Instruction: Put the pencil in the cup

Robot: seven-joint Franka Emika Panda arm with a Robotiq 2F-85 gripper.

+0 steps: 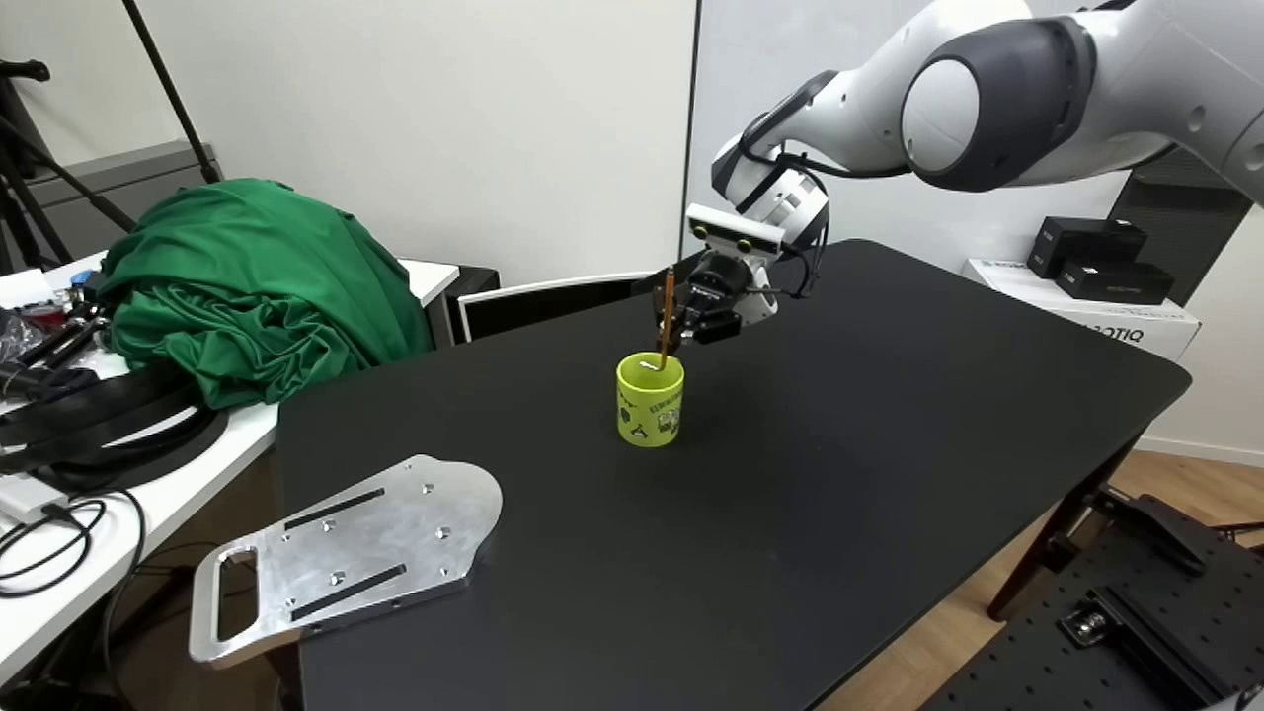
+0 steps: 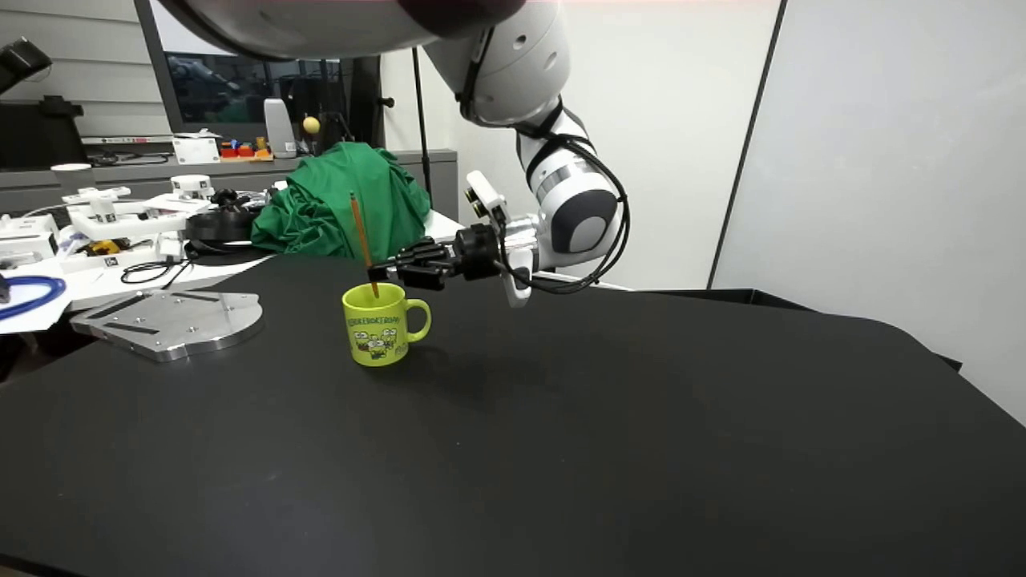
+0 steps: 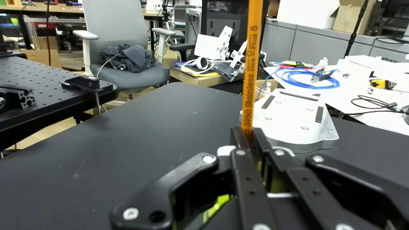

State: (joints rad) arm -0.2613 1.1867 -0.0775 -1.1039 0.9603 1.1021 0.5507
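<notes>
Pencil (image 2: 361,228) held by the gripper (image 3: 249,137), jaws clamped on its shaft; lower end in the mouth of the cup (image 2: 376,330), how deep unclear. Probably light, stiff, smooth, apt to pivot if pinched loosely; mid-shaft would be the surest hold, and the present one sits below the middle of the visible length. Long axis near upright, top leaning away from the gripper in an exterior view; sharpened end: cannot tell.

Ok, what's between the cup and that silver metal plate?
Just bare black tabletop lies between the cup and the silver metal plate; both exterior views show that stretch.
</notes>
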